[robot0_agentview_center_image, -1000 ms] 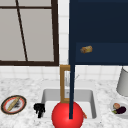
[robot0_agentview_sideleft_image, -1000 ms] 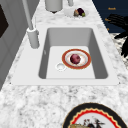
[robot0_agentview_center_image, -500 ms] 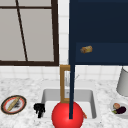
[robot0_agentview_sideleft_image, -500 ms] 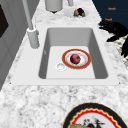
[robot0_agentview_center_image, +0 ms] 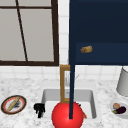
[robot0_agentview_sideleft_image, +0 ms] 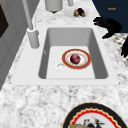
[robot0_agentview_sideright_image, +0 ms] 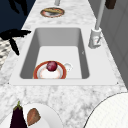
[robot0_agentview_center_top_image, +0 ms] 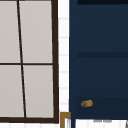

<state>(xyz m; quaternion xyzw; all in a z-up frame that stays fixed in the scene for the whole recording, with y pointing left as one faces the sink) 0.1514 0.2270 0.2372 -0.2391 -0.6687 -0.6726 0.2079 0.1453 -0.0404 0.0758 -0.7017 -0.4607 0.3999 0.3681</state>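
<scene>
Hovering at the near left corner of the pale grey sink point(robot0_agentview_center_image: 47, 96), your black left hand point(robot0_agentview_center_image: 39, 109) touches nothing, and I cannot tell whether it is released or clenched, while the red-rimmed white plate point(robot0_agentview_sideleft_image: 86, 62) carrying the dark red round fruit point(robot0_agentview_sideleft_image: 75, 59) lies untouched in the basin.

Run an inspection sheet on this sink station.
Surface: marble counter, white sink set into it.
Job's things: red-rimmed plate on the sink floor, dark red fruit on it.
Clutter: patterned plate at counter left; white plate with eggplant at right; grey canister.
Hands: left hand in the air by the sink's front left corner; two hands along the front edge in the side views, holding nothing.
Cables: nothing seen.
Surroundings: faucet, window, navy cabinet.
</scene>
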